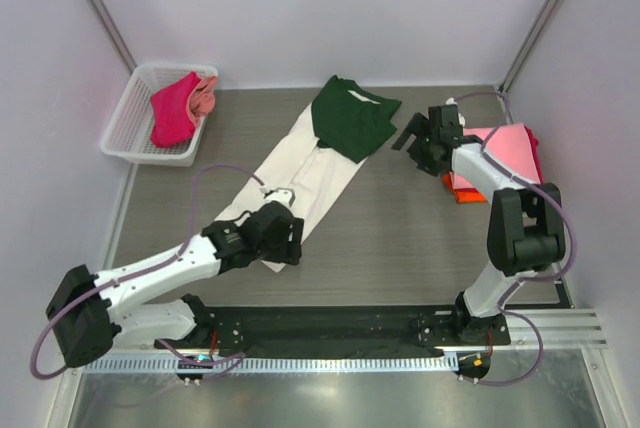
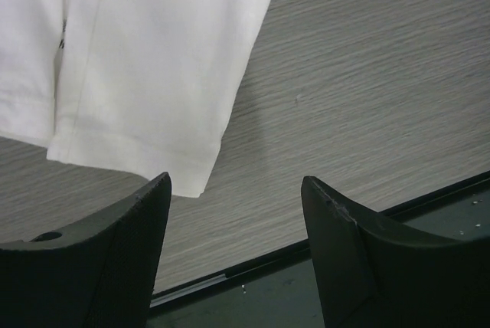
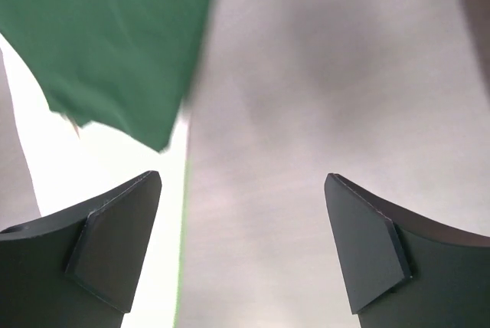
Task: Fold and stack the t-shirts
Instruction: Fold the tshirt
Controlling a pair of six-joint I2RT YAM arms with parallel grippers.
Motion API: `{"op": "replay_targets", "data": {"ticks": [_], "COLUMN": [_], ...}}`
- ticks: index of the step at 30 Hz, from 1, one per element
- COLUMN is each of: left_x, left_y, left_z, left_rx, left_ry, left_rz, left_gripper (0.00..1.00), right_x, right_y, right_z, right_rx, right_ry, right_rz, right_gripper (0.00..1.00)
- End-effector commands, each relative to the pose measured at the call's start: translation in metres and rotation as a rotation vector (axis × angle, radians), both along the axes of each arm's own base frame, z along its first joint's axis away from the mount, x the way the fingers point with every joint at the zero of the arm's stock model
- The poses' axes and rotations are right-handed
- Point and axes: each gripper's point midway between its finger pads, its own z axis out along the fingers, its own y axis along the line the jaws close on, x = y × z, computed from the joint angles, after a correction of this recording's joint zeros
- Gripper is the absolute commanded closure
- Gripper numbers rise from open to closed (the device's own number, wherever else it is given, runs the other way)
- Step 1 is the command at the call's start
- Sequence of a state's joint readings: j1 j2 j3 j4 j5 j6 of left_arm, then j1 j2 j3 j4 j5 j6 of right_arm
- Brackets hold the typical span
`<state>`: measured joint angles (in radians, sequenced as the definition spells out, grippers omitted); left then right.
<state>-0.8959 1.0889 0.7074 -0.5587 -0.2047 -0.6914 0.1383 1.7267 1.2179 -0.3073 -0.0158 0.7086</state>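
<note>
The cream t-shirt [image 1: 318, 158], folded into a long strip with its green sleeves uppermost, lies mid-frame. The left gripper [image 2: 237, 190] hangs at its lower hem, fingers spread, empty. The right gripper [image 3: 243, 182], right of the sleeves, is likewise spread and empty.

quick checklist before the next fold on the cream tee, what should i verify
1. left pincer open, empty: ok
2. right pincer open, empty: ok
3. cream tee lying flat as a long strip: ok
4. hem centred between the left fingers: not ok, only its corner reaches one finger
5. green top end square with the strip: not ok, it looks wider and skewed
6. folded stack tidy enough to receive it: cannot tell, the right arm hides part of it
</note>
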Motion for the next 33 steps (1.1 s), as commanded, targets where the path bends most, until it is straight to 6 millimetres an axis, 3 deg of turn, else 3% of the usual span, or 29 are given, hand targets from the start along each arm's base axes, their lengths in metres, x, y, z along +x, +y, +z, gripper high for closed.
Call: {"op": "replay_targets", "data": {"ticks": [1, 3, 4, 5, 6, 8, 11, 18, 20, 24, 25, 27, 30, 33], "left_x": [0.022, 0.024, 0.023, 0.023, 0.025, 0.023, 0.024, 0.039, 0.044, 0.046, 0.048, 0.047, 0.036, 0.016], "left_y": [-0.016, -0.024, -0.025, -0.027, -0.030, -0.031, -0.034, -0.028, -0.028, -0.018, -0.014, -0.010, -0.030, -0.081], "left_z": [0.013, 0.013, 0.001, -0.001, -0.002, -0.015, -0.028, -0.052, -0.055, -0.076, -0.079, -0.086, -0.091, -0.086], "left_rx": [0.103, 0.139, 0.183, 0.197, 0.205, 0.248, 0.294, 0.434, 0.463, 0.541, 0.550, 0.561, 0.458, 0.253], "left_ry": [-0.118, -0.118, -0.090, -0.085, -0.078, -0.045, -0.021, -0.022, -0.020, 0.031, 0.040, 0.062, 0.115, 0.166], "left_rz": [-0.043, -0.063, -0.081, -0.095, -0.098, -0.120, -0.134, -0.109, -0.082, -0.034, -0.007, 0.003, -0.042, -0.116], "left_gripper": [0.32, 0.37, 0.41, 0.44, 0.48, 0.49, 0.51, 0.55, 0.64, 0.72, 0.77, 0.96, 1.00, 1.00], "right_x": [-0.020, -0.039, -0.044, -0.053, -0.057, -0.065, -0.071, -0.074, -0.076, -0.077, -0.077, -0.078, -0.080, -0.085], "right_y": [-0.005, -0.004, -0.004, -0.004, -0.006, -0.009, -0.017, -0.012, -0.014, -0.018, -0.018, -0.022, -0.026, -0.035], "right_z": [0.003, -0.001, -0.001, -0.010, -0.003, -0.011, -0.014, -0.025, -0.029, -0.035, -0.035, -0.036, -0.034, -0.032], "right_rx": [0.001, 0.017, 0.021, 0.021, 0.020, 0.003, -0.010, 0.031, 0.027, 0.023, 0.022, 0.020, 0.023, 0.015], "right_ry": [-0.049, -0.064, -0.069, -0.055, -0.078, -0.079, -0.090, -0.100, -0.100, -0.105, -0.105, -0.102, -0.104, -0.088], "right_rz": [0.033, 0.047, 0.052, 0.057, 0.056, 0.056, 0.037, 0.040, 0.027, 0.007, 0.006, -0.010, -0.023, -0.057], "right_gripper": [0.06, 0.06, 0.07, 0.07, 0.07, 0.07, 0.07, 0.07, 0.07, 0.07, 0.07, 0.07, 0.07, 0.07]}}
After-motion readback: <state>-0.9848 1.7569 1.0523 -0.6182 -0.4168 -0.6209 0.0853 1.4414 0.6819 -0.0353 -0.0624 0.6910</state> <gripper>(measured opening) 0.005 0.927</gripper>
